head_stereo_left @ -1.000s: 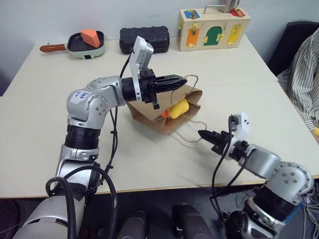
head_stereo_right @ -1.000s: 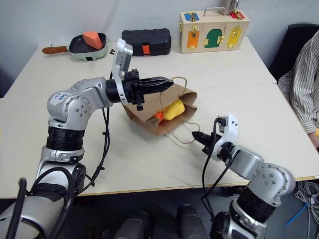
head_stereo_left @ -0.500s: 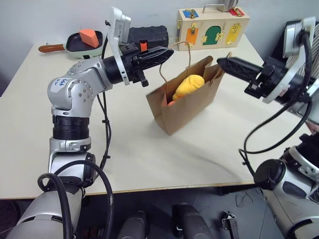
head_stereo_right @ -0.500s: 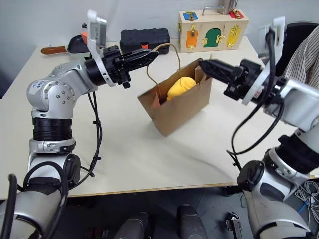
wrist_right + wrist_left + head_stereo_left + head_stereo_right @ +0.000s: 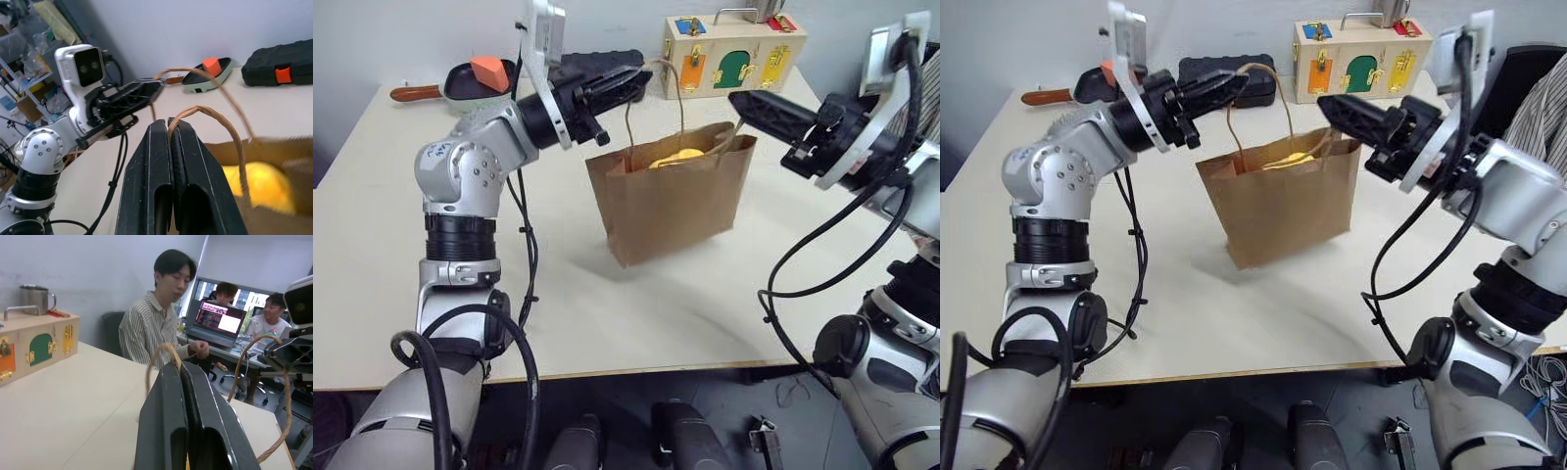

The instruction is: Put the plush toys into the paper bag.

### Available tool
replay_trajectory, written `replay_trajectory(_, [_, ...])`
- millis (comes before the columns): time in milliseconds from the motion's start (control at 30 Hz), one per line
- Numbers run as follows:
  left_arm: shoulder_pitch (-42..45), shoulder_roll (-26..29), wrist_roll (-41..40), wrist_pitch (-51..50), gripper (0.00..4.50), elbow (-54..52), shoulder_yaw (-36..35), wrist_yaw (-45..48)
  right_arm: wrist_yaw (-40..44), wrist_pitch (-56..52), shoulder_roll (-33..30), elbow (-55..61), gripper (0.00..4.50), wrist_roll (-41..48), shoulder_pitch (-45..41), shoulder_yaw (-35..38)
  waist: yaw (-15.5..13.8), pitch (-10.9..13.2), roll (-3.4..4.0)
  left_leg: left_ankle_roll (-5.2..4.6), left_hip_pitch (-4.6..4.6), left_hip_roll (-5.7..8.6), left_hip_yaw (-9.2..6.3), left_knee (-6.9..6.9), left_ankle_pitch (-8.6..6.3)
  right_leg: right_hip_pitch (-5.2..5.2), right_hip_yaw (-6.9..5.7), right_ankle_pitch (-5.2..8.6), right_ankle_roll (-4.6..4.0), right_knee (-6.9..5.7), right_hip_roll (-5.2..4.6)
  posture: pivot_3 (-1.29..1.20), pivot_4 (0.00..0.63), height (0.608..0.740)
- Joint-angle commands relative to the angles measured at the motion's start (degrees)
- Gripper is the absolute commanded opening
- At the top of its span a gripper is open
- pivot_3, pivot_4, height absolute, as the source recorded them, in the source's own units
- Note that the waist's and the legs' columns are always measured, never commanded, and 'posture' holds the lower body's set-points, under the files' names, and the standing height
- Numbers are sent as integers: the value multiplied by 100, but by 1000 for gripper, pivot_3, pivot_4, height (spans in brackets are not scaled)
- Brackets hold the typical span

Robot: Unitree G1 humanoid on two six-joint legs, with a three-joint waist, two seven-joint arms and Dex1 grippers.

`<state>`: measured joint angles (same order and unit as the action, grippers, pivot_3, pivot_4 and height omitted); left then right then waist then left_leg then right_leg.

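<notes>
1. In the head views you see the paper bag point(image 5: 669, 204) hanging upright above the counter point(image 5: 372, 245), mouth up, with the yellow plush toy point(image 5: 677, 157) showing just inside the rim. Your left pincer point(image 5: 631, 80) is clamped shut on one cord handle point(image 5: 658, 83) above the bag; your right pincer point(image 5: 744, 102) is shut on the other handle at the bag's far corner. At the back of the counter sit a black ribbed case point(image 5: 597, 67), a small pan point(image 5: 475, 90) carrying an orange wedge block point(image 5: 490, 71), and a wooden latch box point(image 5: 729, 54). A handwritten blue mark on the left arm's shoulder shell point(image 5: 438, 151) is too small to read.
2. In the left wrist view, the fingers point(image 5: 193, 426) are pressed together with the cord loop rising between them. People sit behind, one in a striped shirt point(image 5: 146, 330); the laptop point(image 5: 217, 323) screen's text is unreadable.
3. In the right wrist view, the closed fingers point(image 5: 166, 176) pinch a handle, the yellow toy inside the bag below.
</notes>
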<state>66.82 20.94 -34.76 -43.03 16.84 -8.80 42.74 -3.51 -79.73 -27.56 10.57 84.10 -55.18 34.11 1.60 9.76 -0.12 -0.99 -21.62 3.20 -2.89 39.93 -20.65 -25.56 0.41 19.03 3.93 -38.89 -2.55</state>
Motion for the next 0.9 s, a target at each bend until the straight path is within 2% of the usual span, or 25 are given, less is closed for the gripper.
replay_trajectory(33, [110, -11, -36, 99, 0, 77, -78, 40, -338, 433, -314, 56, 56, 659, 116, -140, -4, 0, 0, 0, 0, 0, 0, 0, 0, 0, 0, 0, 0, 0, 0, 0, 150, 740])
replay_trajectory(300, [-413, -5, -94, -153, 0, -521, 219, 182, 73, 646, -1096, 1118, 56, 132, 1485, -1116, -12, 1, -1, -4, -5, -2, 0, -3, -2, 3, 1, 0, 0, 11, 0, 0, 150, 740])
replay_trajectory(633, [-560, 44, -371, -563, 0, -799, 31, 94, 214, 1578, -1195, 1057, 56, 292, 1420, -1197, -17, 1, -2, -4, -6, -3, 0, 3, -2, 4, 1, 0, 0, 12, 2, 0, 150, 740])
replay_trajectory(667, [-562, 51, -424, -613, 201, -820, -13, 84, 222, 1620, -1203, 1032, 16, 297, 1403, -1238, -16, 1, -2, -4, -6, -3, -1, 3, -2, 4, 0, 0, 0, 12, 2, 0, 150, 740])
replay_trajectory(767, [-579, 82, -591, -737, 974, -936, -155, 73, 299, 1657, -1281, 966, 673, 236, 1390, -1384, -16, 1, -2, -4, -6, -3, -1, 4, -2, 4, 0, 0, 0, 13, 2, 0, 150, 740])
replay_trajectory(900, [-653, 221, -943, -999, 2257, -1273, -389, 112, 666, 1702, -1494, 998, 2031, 149, 1451, -1427, -16, 1, -2, -4, -6, -3, -1, 3, -2, 4, 0, 0, 0, 14, 1, 0, 150, 740])
